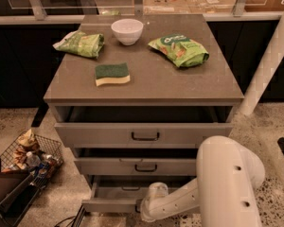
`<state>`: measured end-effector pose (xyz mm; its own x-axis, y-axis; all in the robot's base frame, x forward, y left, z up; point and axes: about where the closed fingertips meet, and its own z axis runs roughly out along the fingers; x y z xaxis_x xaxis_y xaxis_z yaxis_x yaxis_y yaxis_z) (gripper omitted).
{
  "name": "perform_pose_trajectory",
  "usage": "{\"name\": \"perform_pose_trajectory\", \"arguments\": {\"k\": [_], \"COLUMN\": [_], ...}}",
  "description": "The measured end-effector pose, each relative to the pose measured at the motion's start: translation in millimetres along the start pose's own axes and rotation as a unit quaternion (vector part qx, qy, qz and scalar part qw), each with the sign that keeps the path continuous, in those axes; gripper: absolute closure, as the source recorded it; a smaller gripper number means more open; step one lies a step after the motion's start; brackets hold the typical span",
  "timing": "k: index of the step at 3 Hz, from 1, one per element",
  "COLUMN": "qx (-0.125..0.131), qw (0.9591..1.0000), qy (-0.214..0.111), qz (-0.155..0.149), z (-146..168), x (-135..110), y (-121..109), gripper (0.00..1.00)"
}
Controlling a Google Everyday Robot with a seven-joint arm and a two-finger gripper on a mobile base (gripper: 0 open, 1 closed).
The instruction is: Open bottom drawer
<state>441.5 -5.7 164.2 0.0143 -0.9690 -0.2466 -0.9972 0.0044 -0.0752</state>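
The bottom drawer point(109, 205) is the lowest of three grey drawers in the cabinet. It is pulled out further than the two above, and its pale grey inside point(118, 191) shows. My gripper point(141, 207) is at the middle of the drawer's front, low near the floor. My white wrist point(156, 202) and forearm reach to it from the right and cover the handle area. The middle drawer point(137, 166) and the top drawer point(144, 135) each stand slightly open and show black bar handles.
On the cabinet top point(146, 86) lie a white bowl point(127, 30), two green bags point(80, 43) point(180, 50) and a green-yellow sponge point(112, 74). A wire basket of rubbish point(31, 155) sits on the floor at left. A white post point(267, 65) stands at right.
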Motion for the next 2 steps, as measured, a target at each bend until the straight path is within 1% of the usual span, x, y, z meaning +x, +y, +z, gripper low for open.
{"name": "perform_pose_trajectory", "arguments": {"k": [1, 2], "qx": [0.005, 0.015], "qw": [1.0000, 0.9999], "qy": [0.004, 0.006], "qz": [0.003, 0.007], "z": [0, -6], "x": [0, -2], "y": [5, 15], "gripper": [1.00, 1.00]}}
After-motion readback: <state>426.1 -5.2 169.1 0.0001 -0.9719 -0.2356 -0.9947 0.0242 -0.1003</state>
